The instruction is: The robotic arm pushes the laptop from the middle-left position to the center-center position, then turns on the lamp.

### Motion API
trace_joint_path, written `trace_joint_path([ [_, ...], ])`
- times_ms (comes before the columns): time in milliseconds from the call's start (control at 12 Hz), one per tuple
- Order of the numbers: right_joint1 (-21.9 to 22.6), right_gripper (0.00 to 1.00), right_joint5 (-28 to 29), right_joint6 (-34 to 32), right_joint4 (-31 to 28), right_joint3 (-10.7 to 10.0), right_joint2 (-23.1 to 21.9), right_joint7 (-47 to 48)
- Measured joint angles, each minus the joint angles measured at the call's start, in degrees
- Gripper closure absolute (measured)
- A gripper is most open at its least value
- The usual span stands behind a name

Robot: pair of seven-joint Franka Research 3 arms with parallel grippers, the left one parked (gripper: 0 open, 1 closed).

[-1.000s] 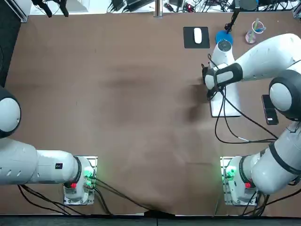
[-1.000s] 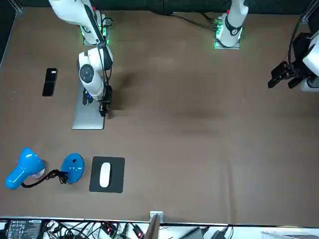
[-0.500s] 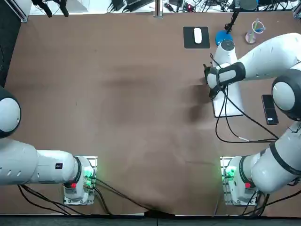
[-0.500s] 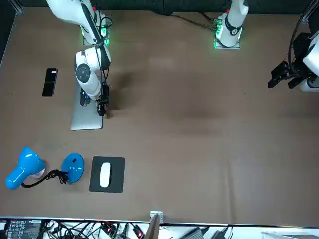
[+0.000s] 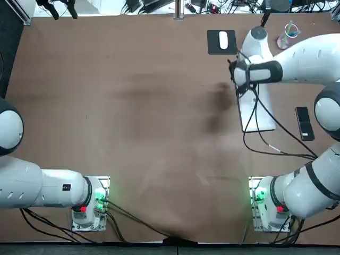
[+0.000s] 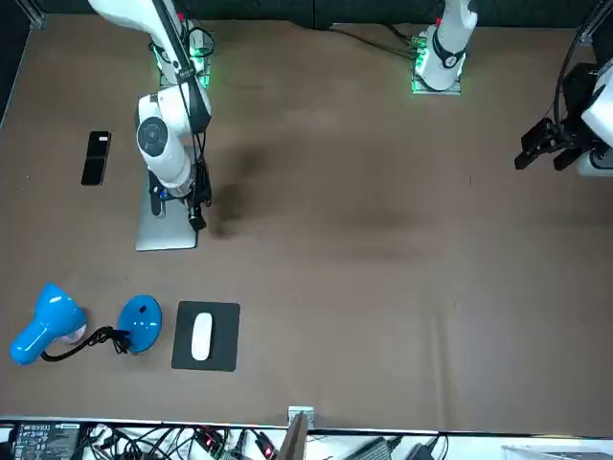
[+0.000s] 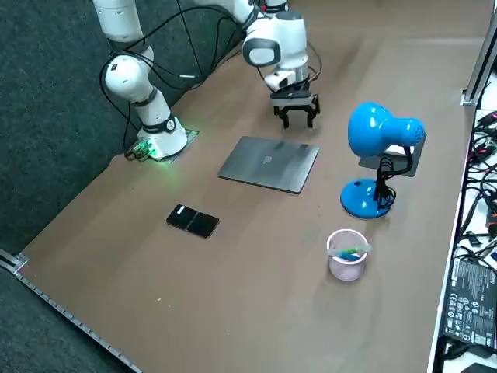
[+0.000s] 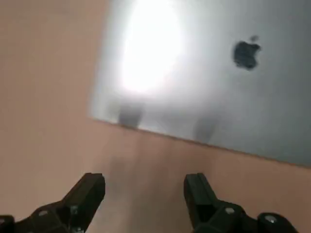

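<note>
Zero contact right now: the pincer (image 7: 296, 116) hangs with its fingers spread and nothing between them, just off one long edge of the laptop (image 7: 269, 163) and apart from it. The laptop lies shut and flat on the counter (image 7: 155, 295) near the lamp (image 7: 379, 136), on the lamp's robot-base side, with a short edge toward the lamp. The pincer sits at the lamp end of that long edge. The phone (image 7: 192, 221) is further from the lamp, past the laptop's other long edge. The push looks not yet started and the lamp looks unlit. My read on handling: it's a thin, stiff metal slab with some weight, a slick lid, and probably rubber feet that drag on the counter. Don't pinch it. Push with a fingertip set low against an edge, near mid-length, since contact this close to the lamp-end corner would likely yaw it instead of sliding it straight. The pincer also seems to be on the side facing the counter's middle, so I'd expect it to need the phone-side edge, or light downward friction on the lid. Go easy on the lid, because the screen underneath is fragile.
</note>
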Motion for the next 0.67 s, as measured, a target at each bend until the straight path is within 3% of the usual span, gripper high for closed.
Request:
trace_joint_path([
  [250,-0.14,0.01,0.0,-3.89,6.6,-0.08,0.03,-5.3],
  [417,-0.51,0.19,-0.05,-4.31,10.53,-0.17,0.97,-8.93],
  [583,-1.07,0.24,-0.34,-4.45,13.8,-0.4,2.71,-15.23],
  [667,-1.5,0.32,-0.66,-4.46,14.99,-0.46,3.68,-19.0],
])
